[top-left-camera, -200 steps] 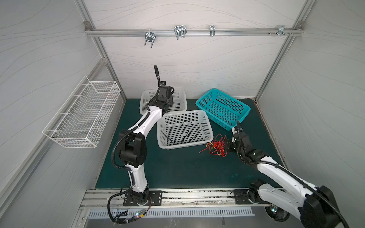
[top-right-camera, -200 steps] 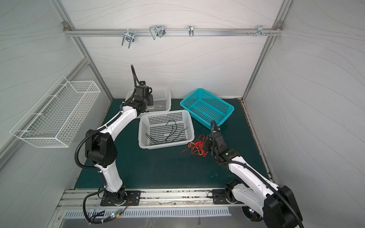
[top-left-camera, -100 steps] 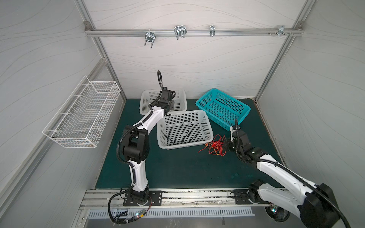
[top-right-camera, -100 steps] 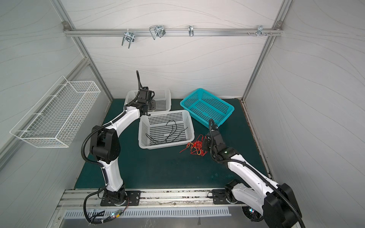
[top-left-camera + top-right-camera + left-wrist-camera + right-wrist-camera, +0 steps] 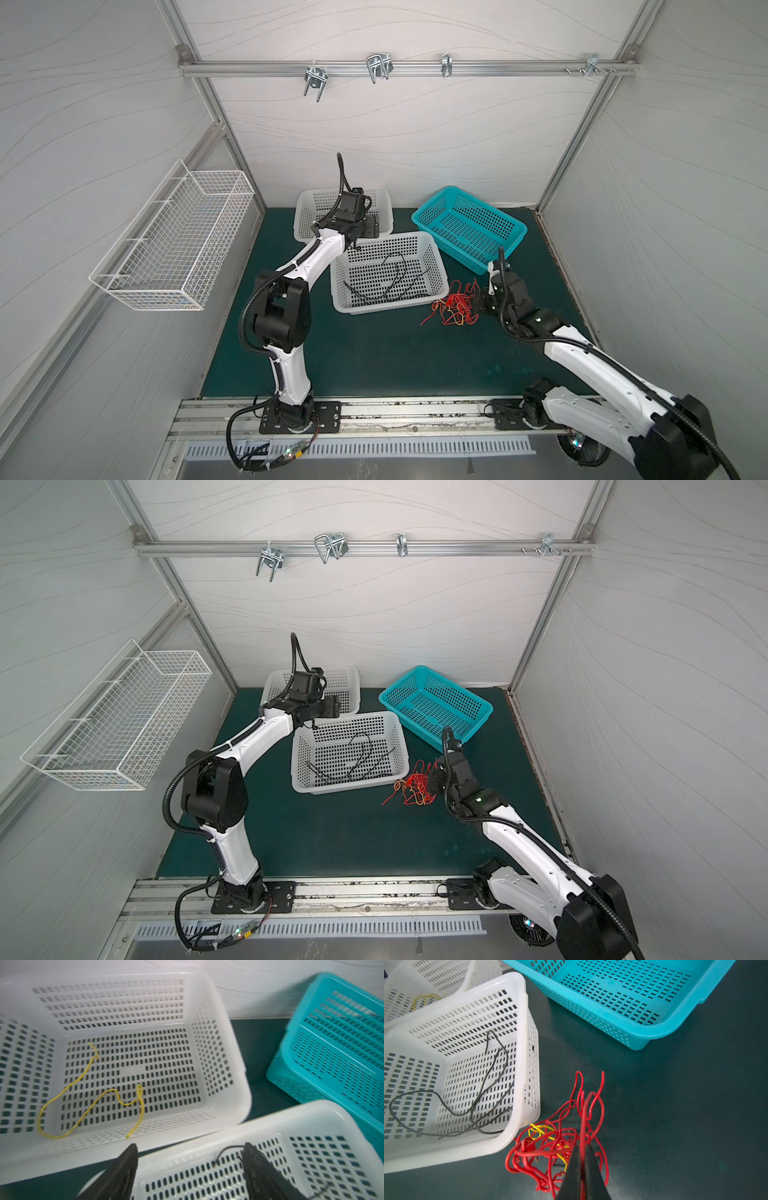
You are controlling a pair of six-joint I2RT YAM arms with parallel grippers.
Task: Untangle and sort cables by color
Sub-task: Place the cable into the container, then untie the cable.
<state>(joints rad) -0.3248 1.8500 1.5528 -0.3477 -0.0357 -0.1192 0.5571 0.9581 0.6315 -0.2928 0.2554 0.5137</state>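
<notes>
Jaws: right gripper (image 5: 582,1148) nips a red cable (image 5: 582,1122); left gripper (image 5: 190,1147) agape, empty.
Light, springy wire, judged snag-prone; grip free ends.

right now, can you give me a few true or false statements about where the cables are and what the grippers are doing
1. The teal basket holds a red cable. False: no cable shows in it.
2. The front white basket holds black cables. True.
3. The left gripper is shut on a yellow cable. False: its jaws stand open and empty, and the yellow cable lies in the rear white basket.
4. The right gripper is shut on a red cable of the tangle on the mat. True.
5. The tangle is all red. False: a yellow strand runs through it.
</notes>
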